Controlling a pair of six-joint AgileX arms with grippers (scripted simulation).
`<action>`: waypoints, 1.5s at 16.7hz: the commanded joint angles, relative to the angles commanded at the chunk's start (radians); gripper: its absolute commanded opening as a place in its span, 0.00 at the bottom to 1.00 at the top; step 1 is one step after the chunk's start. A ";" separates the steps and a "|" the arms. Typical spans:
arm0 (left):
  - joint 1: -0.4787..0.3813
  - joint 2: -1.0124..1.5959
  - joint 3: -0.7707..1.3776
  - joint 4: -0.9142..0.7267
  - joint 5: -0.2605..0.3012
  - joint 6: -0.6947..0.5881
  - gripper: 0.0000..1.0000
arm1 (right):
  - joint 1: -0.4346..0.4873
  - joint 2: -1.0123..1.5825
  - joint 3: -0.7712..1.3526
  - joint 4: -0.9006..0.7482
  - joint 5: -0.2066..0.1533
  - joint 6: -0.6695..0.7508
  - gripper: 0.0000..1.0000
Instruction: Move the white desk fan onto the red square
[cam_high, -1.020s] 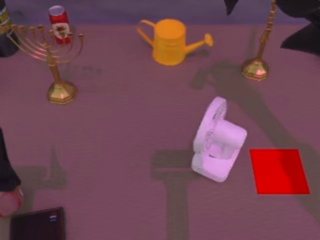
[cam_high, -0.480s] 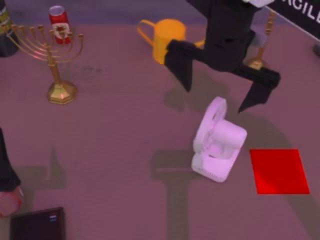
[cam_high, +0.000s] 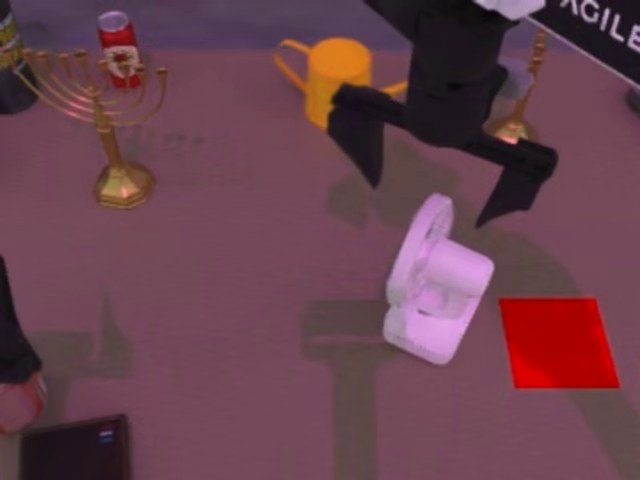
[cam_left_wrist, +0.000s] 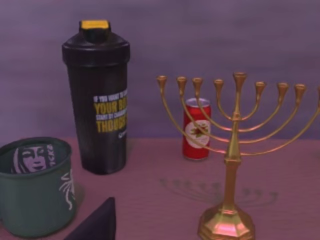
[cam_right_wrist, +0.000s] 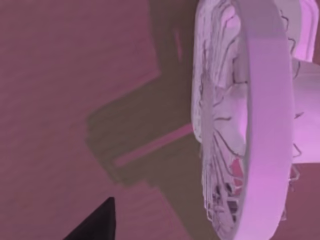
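The white desk fan (cam_high: 438, 282) stands right of the table's middle, its round grilled head (cam_right_wrist: 235, 120) toward the far side and its rectangular base toward the near side. The red square (cam_high: 558, 342) lies flat just right of the fan, with a narrow gap between them. My right gripper (cam_high: 431, 200) hangs open above the fan's head, one dark finger (cam_high: 362, 140) to its left and the other (cam_high: 515, 185) to its right, holding nothing. My left arm (cam_high: 12, 340) is parked at the left edge; one finger (cam_left_wrist: 97, 222) shows off to the side.
An orange watering can (cam_high: 335, 78) and a brass candlestick (cam_high: 514, 128) stand behind the fan. A brass menorah (cam_high: 122, 182), a red can (cam_high: 118, 45) and a black shaker (cam_left_wrist: 97, 97) are at the far left. A pinkish-red object (cam_left_wrist: 35, 187) and a dark box (cam_high: 75, 450) sit near left.
A second ago the right arm was out at the top right; it swung in over the fan with fingers spread. In the last half second it has hardly moved. The fan has stayed put.
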 joint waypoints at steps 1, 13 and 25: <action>0.000 0.000 0.000 0.000 0.000 0.000 1.00 | 0.001 -0.003 -0.024 0.024 0.000 0.000 1.00; 0.000 0.000 0.000 0.000 0.000 0.000 1.00 | 0.005 -0.019 -0.215 0.193 0.000 0.005 0.85; 0.000 0.000 0.000 0.000 0.000 0.000 1.00 | 0.005 -0.019 -0.215 0.193 0.000 0.005 0.00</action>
